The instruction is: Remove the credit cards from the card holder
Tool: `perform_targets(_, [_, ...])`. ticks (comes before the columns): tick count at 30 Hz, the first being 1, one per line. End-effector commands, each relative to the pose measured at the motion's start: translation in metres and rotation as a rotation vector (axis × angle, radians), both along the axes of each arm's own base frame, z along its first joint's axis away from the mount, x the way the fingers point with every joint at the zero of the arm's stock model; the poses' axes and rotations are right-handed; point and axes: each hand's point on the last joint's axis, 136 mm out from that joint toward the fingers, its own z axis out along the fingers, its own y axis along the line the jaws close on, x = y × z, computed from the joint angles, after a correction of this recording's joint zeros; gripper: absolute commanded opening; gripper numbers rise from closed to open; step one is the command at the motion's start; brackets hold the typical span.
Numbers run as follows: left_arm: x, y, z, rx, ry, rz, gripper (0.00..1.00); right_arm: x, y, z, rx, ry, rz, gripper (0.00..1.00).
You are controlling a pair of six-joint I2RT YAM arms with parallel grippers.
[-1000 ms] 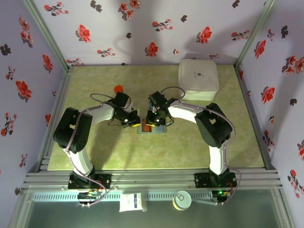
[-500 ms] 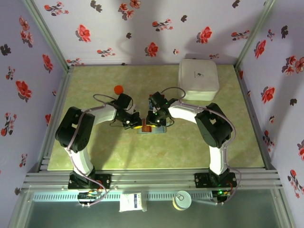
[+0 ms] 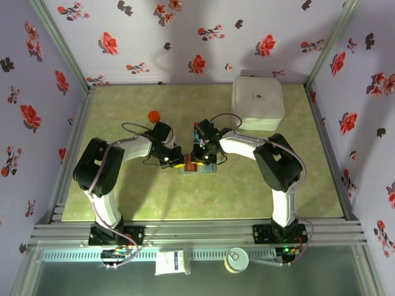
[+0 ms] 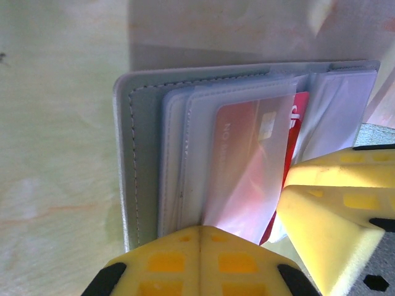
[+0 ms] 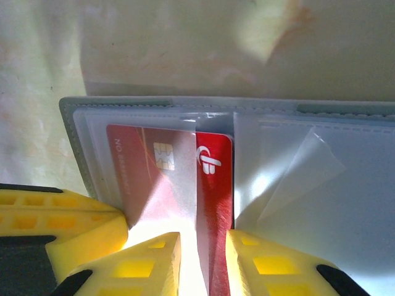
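Right wrist: holder [image 5: 73, 132] lies open on table [image 5: 37, 61]; red card [image 5: 214, 185] half under clear sleeve [image 5: 142, 185], its near end cut off between right fingers [image 5: 148, 265], narrowly apart, grip unclear. Left wrist: left fingers [image 4: 166, 262] together at sleeve edge; pinch on it unclear. Top external: holder mostly covered, midtable.

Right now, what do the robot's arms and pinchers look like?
The left arm and right arm are white tubes with chunky black joints. Thin black cables loop off them. A small green light glows near the right wrist. The left gripper and right gripper have bright yellow wedge-shaped fingers with little square dimples, on black mounts.
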Motion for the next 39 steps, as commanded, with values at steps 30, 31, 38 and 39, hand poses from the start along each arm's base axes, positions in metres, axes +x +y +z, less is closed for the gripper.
perform_targets(30, [-0.003,0.006,-0.012,0.066,0.027,-0.013,0.0,0.003,-0.016,-0.004,-0.033,-0.034,-0.012,0.29])
perform_targets(31, [-0.003,0.007,-0.012,0.068,0.029,-0.013,0.0,0.004,-0.016,-0.005,-0.027,-0.032,-0.014,0.29])
perform_targets(38, [-0.003,0.006,-0.013,0.07,0.032,-0.015,0.0,0.003,-0.003,-0.004,0.055,-0.014,-0.011,0.29])
perform_targets(39, [-0.002,0.006,-0.013,0.068,0.032,-0.014,0.0,0.003,-0.002,-0.003,0.067,-0.012,-0.012,0.29])
